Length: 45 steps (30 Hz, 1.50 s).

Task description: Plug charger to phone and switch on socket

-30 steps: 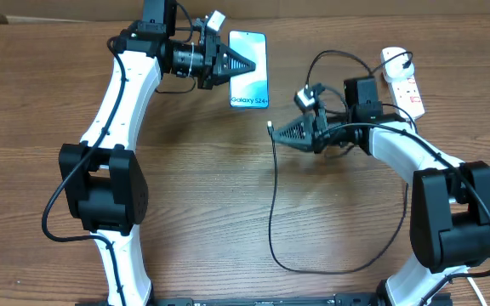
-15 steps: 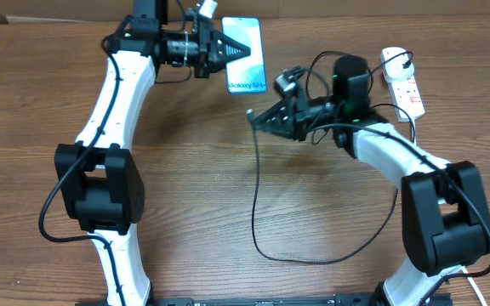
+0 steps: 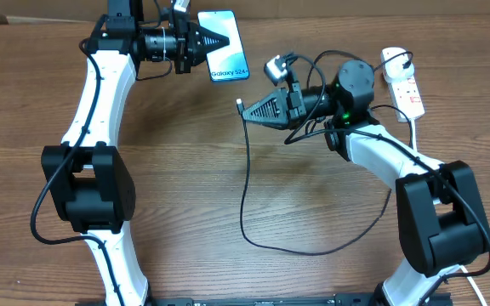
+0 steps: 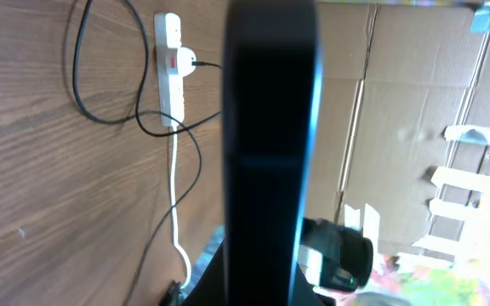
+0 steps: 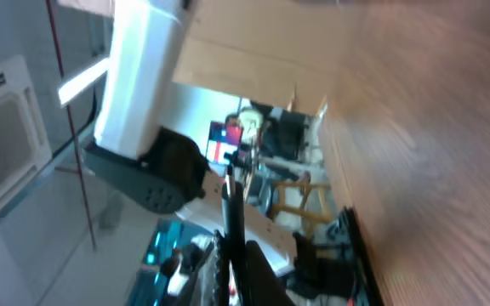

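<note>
Our left gripper [image 3: 215,41] is clamped on the phone [image 3: 228,61], holding it near the far edge of the table [image 3: 168,195]. The lit screen faces up, with the Galaxy S24 text at its near end. Our right gripper [image 3: 249,106] is pinched on the charger [image 3: 243,208] just behind its connector tip [image 3: 240,104]. The tip points toward the far edge, near the phone's text end but apart from it. The cable drops in a wide loop across open wood and leads to the socket [image 3: 402,81] at the far right edge. Its plug end [image 3: 407,59] sits in an outlet there. The socket's white cord [image 4: 174,187] trails beside the right arm.
</note>
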Motion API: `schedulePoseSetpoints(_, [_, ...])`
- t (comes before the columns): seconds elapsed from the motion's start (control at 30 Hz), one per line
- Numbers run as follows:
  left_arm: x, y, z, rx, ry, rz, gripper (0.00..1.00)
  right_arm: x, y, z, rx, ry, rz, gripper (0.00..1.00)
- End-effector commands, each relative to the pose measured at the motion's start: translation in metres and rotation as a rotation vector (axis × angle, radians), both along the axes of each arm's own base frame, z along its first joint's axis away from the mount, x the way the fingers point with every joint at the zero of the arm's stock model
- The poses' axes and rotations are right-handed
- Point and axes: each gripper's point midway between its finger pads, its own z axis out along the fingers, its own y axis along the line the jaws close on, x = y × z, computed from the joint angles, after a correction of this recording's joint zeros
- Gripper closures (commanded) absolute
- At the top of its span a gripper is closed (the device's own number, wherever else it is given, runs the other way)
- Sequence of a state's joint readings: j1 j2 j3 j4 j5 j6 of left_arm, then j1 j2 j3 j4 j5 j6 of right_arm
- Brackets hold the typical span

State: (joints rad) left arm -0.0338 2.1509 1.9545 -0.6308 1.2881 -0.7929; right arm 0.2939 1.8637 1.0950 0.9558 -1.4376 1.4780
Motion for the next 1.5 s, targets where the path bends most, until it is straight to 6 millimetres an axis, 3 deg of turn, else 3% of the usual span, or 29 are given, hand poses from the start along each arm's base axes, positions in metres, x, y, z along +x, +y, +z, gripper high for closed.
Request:
schedulePoseSetpoints(0.0, [-0.006,-0.005,0.01,-0.049,0.052,-0.028,0.96,0.006,0.0,0.011,-0.003,0.118,-0.03,0.96])
schedulePoseSetpoints(0.47, [-0.021,-0.008,0.026,-0.135,0.043,-0.12,0.96,0.016,0.008,0.01,0.004,0.192,-0.089,0.96])
schedulePoseSetpoints(0.9, [-0.025,-0.021,0.025,-0.125,-0.011,-0.151,0.96,0.011,0.016,0.012,0.005,0.227,-0.076,0.96])
schedulePoseSetpoints(1.47, [-0.019,-0.015,0.021,-0.105,-0.011,-0.119,0.96,0.019,0.006,0.015,0.019,0.207,-0.108,0.96])
